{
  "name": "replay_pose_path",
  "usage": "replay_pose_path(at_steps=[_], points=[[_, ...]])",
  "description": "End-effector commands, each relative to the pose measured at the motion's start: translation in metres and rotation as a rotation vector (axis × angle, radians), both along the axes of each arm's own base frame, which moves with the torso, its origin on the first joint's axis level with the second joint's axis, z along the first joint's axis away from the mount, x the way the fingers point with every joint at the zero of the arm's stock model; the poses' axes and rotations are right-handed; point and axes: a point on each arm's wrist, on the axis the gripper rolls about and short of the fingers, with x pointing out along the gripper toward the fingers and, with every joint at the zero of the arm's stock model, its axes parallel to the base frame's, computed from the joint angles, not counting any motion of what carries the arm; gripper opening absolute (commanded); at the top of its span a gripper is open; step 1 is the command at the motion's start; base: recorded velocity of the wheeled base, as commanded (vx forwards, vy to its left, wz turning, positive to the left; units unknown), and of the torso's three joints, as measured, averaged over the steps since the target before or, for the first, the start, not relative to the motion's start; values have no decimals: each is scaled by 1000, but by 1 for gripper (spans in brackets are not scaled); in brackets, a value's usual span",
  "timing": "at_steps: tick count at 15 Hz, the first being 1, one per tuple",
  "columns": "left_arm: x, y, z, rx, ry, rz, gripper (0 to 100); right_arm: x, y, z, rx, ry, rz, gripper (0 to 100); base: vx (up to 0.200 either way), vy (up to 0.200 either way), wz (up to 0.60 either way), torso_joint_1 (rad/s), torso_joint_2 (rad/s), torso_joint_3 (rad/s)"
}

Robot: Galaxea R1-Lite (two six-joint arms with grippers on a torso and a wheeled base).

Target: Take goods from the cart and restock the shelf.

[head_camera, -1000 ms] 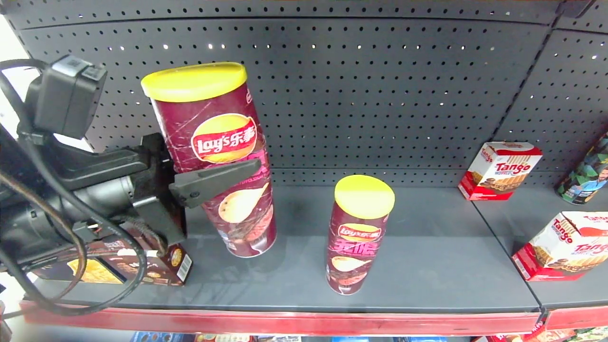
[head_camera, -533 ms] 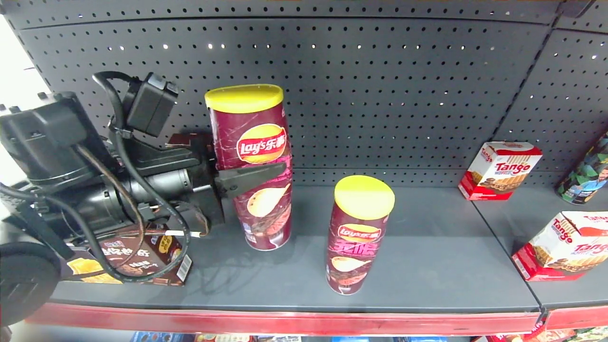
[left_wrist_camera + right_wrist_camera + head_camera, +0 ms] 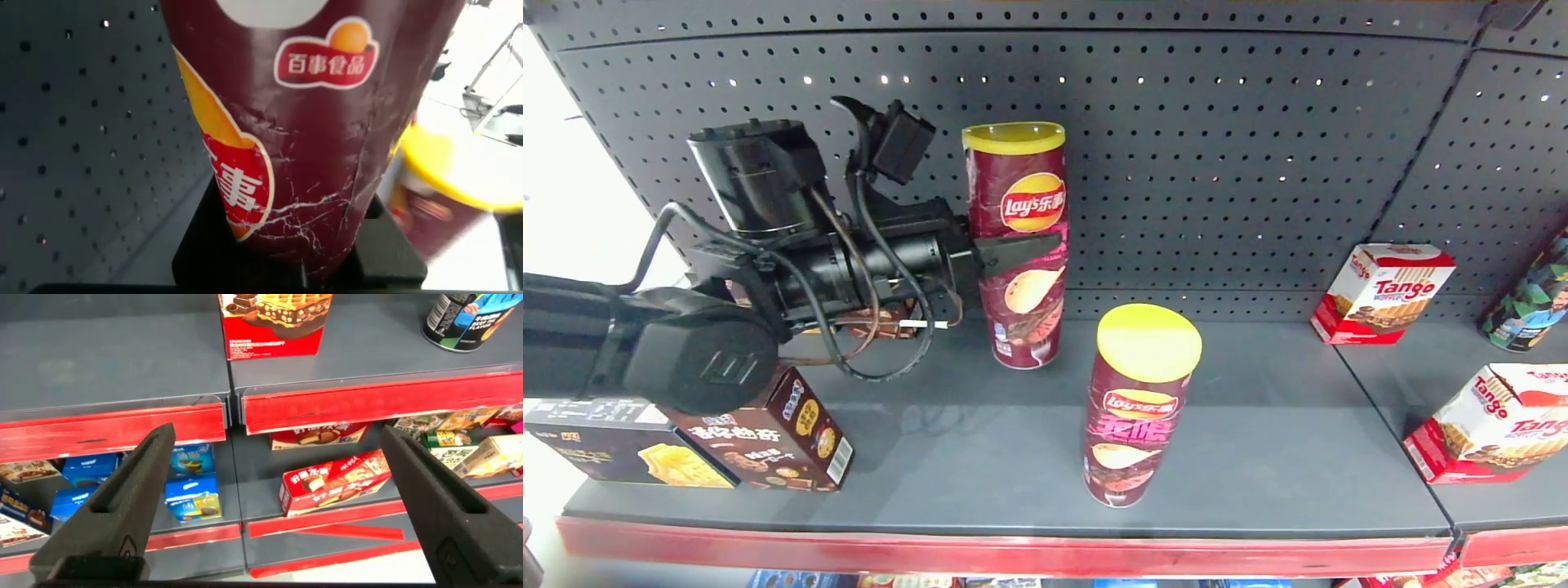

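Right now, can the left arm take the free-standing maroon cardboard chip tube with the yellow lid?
Probably not: the left gripper is shut on another maroon tube; the standing tube itself is unobstructed.

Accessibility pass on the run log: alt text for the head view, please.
Left tool grips an upright maroon chip can with a yellow lid at the back of a grey shelf; a matching can stands free nearer the front edge. Snack boxes sit at both ends.

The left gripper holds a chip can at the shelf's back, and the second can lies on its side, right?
Not quite: the head view shows the second can standing upright. The left gripper does hold the other can.
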Motion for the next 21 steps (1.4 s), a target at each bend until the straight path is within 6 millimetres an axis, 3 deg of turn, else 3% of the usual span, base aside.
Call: replay_pose_path(at_steps=[1, 9, 21], points=[[36, -14, -19, 14, 37, -5, 0, 0, 0, 0, 1, 4, 1, 100, 0, 0, 0, 0, 0, 0], [83, -37, -46, 14, 32, -11, 0, 0, 0, 0, 1, 4, 1, 100, 0, 0, 0, 0, 0, 0], [102, -59, -75, -4, -12, -38, 0, 0, 0, 0, 1, 4, 1, 100, 0, 0, 0, 0, 0, 0]])
